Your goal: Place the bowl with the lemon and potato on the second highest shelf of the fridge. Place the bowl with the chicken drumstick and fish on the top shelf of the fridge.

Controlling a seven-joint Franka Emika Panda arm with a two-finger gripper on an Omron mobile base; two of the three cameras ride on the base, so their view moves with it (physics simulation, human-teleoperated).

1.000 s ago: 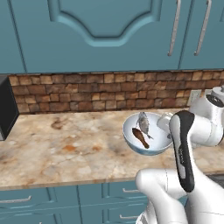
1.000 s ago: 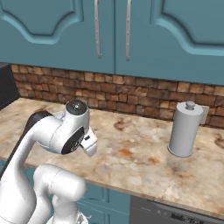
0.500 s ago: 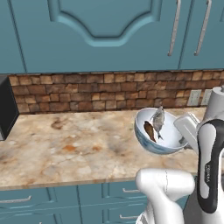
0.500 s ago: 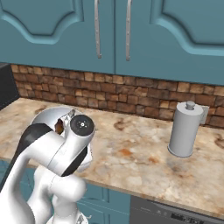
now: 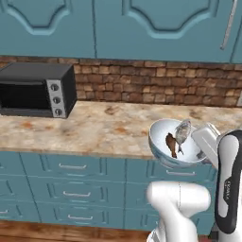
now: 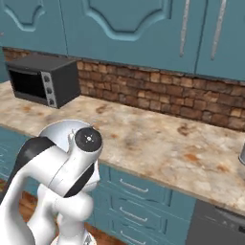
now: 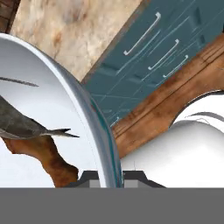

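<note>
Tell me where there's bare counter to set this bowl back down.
The counter is bare from the microwave rightwards along the brick wall, the widest stretch. The crowded spot is the front edge, where the hand holds the bowl.

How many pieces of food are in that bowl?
2: a silvery fish and a brown chicken drumstick, lying side by side inside the pale blue-grey bowl. Anything beneath them would be hidden.

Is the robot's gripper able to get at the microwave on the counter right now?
Probably not: the gripper is shut on the rim of the bowl holding the fish and drumstick, and the microwave sits far along the counter.
</note>
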